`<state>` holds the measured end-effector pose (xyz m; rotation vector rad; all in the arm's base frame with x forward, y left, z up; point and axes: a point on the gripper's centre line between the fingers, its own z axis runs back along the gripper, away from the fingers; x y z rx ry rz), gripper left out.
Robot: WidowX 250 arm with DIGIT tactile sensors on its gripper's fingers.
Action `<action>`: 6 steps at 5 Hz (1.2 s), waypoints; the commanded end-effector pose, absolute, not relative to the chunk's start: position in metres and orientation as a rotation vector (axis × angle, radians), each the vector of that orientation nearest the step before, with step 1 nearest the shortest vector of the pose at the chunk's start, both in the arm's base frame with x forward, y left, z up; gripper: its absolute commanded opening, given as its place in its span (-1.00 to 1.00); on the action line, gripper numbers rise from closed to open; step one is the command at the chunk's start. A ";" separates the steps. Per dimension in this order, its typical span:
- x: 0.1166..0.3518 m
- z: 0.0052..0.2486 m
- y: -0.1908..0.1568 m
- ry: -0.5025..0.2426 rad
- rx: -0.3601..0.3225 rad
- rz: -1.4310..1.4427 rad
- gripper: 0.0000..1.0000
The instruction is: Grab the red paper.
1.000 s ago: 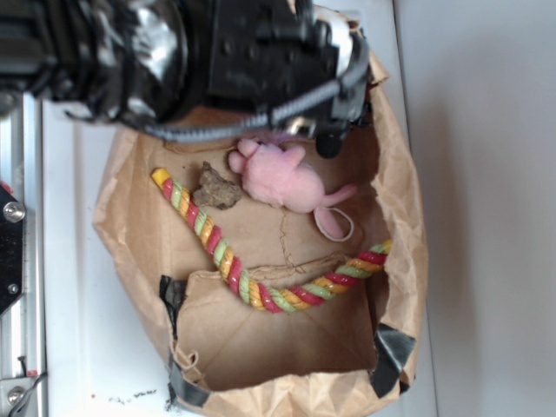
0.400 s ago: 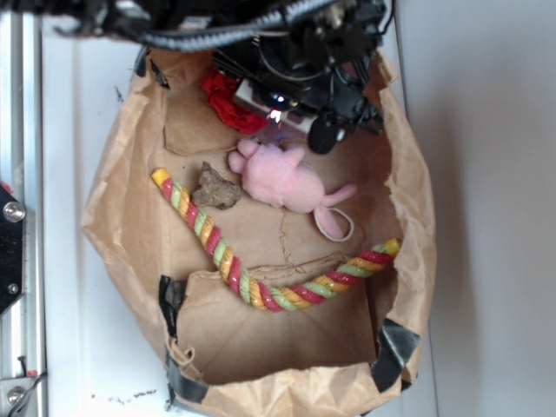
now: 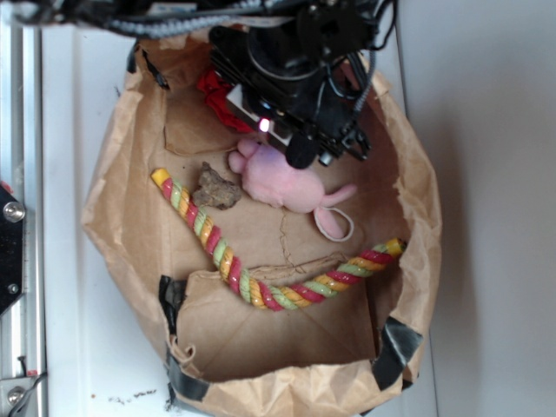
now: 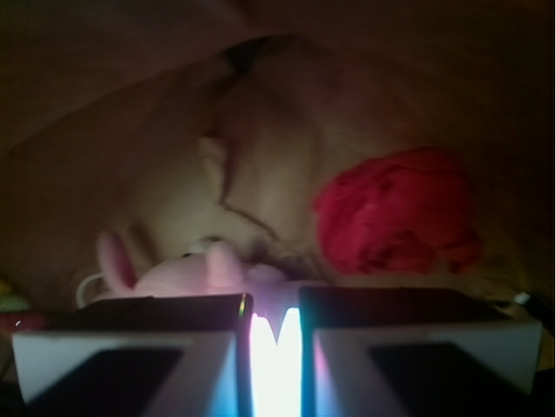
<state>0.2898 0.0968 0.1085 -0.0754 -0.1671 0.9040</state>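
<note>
Exterior view: a brown paper bag (image 3: 122,226) lies opened out on a white counter (image 3: 78,104), and its floor carries all the items. The black robot arm reaches in from the top edge, and the gripper (image 3: 300,143) hangs over the upper part of the bag, just above the head end of a pink plush mouse (image 3: 287,182).

The red paper (image 3: 215,97) sits in the upper left of the bag, mostly hidden behind the arm; only its left part shows. It lies near the mouse, apart from it.

A small brown lump (image 3: 215,188) lies just left of the mouse's head. A twisted red, yellow and green rope (image 3: 261,291) runs diagonally from beside the lump down across the bag, then curves up to the right wall.

Wrist view, dim: the jaws stand nearly shut with only a thin lit slit between them, and nothing is held. The red paper (image 4: 398,211) rests on the bag floor ahead and to the right of the gripper (image 4: 276,334), untouched. The pink mouse (image 4: 187,269) lies ahead to the left.
</note>
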 end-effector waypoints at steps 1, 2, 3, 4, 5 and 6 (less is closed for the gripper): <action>0.280 0.135 0.097 -0.263 -0.016 1.002 1.00; 0.276 0.131 0.088 -0.285 0.017 1.068 1.00; 0.275 0.126 0.083 -0.303 0.037 1.127 1.00; 0.274 0.123 0.084 -0.332 0.040 1.168 1.00; 0.274 0.122 0.087 -0.386 0.041 1.279 1.00; 0.278 0.117 0.088 -0.404 0.049 1.334 1.00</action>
